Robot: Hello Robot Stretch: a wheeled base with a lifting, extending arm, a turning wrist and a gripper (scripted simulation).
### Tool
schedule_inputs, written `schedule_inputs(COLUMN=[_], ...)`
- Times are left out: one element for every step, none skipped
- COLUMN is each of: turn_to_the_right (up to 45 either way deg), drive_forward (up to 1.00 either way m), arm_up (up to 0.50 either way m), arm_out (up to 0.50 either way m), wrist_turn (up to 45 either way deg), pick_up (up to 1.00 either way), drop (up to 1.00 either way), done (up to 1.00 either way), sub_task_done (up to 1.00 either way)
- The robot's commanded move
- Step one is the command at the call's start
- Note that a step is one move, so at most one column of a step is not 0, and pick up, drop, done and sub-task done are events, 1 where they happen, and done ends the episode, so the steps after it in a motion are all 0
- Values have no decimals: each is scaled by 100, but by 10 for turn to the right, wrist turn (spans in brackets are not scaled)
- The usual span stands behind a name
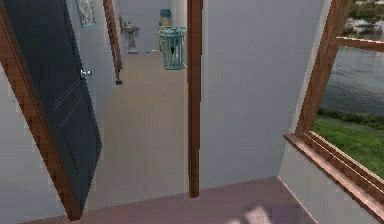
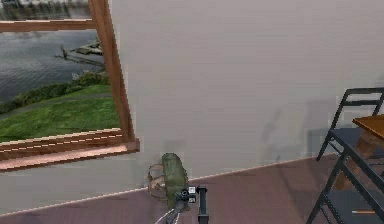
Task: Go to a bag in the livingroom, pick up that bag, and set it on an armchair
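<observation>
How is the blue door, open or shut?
Open. The door is swung aside, and the floor runs on past it to a teal bin.

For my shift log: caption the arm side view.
Gripper near a greenish bag by the wall; wooden window left, dark chair right.

A navy-blue door, red-brown wooden door frame and window frame, pale grey wall, teal bin, maroon floor, olive-green bundle, black chair and green grass

Dark blue door ajar, beige hallway floor, teal bin, wooden-framed window on the right.
</observation>
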Motion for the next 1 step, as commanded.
schedule_inputs(turn_to_the_right=[0], drive_forward=[0], arm_up=[0], arm_out=[0], wrist_turn=[450], pick_up=[0], drop=[0], done=[0], sub_task_done=[0])
